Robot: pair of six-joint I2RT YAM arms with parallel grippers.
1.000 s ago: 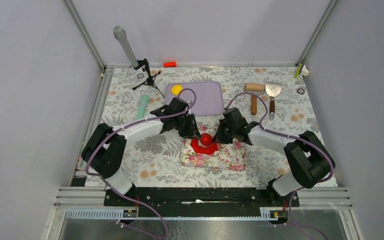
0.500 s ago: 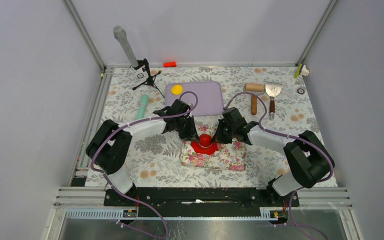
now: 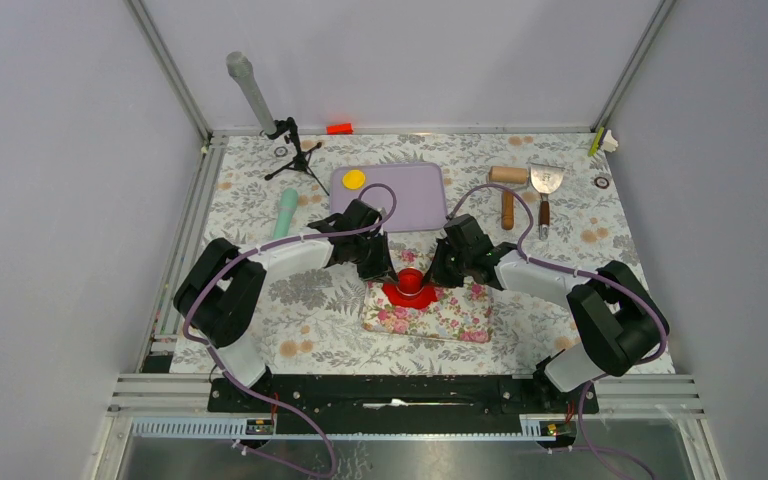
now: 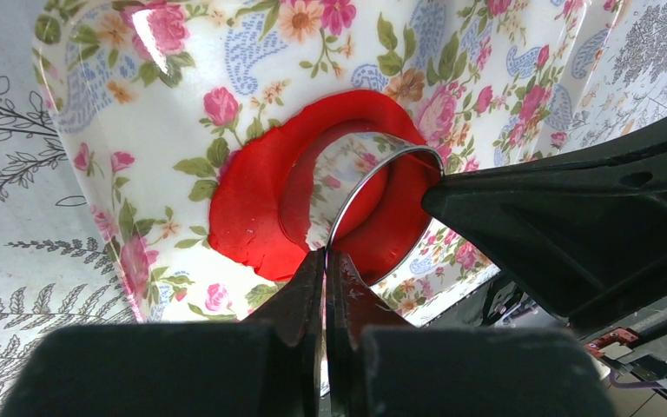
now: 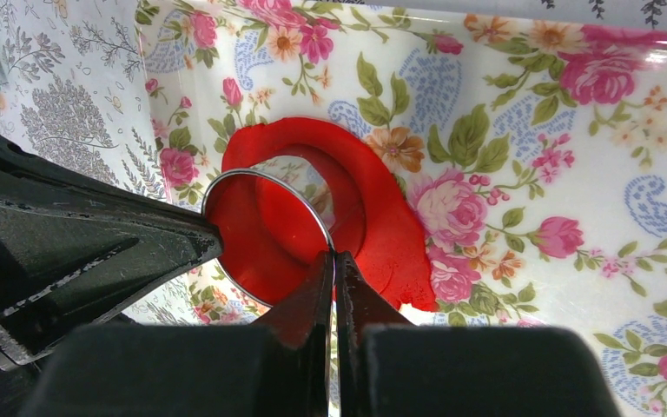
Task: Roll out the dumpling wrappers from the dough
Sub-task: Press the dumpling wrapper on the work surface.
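Note:
The dough [image 3: 396,292] is a flat red sheet on a floral board [image 3: 445,312]. A shiny metal ring cutter [image 3: 412,279] stands on it. My left gripper [image 3: 392,273] is shut on the ring's left rim and my right gripper [image 3: 433,275] on its right rim. The left wrist view shows my left gripper [image 4: 324,254] pinching the ring [image 4: 380,149] over the dough [image 4: 243,208]. The right wrist view shows my right gripper [image 5: 333,256] pinching the ring [image 5: 259,174] over the dough [image 5: 391,217]. Red clay fills the ring; I cannot tell if it is cut free. A yellow disc [image 3: 354,179] lies on the purple tray [image 3: 410,186].
A wooden roller [image 3: 507,195] and a scraper [image 3: 545,190] lie at the back right. A teal tool [image 3: 285,213] lies left of the tray. A small tripod [image 3: 295,152], a grey tube [image 3: 250,90] and a red-orange block [image 3: 339,128] stand at the back.
The left arm's elbow has shifted a little right and the left gripper has come down a little. Both grippers are shut on the ring over the dough.

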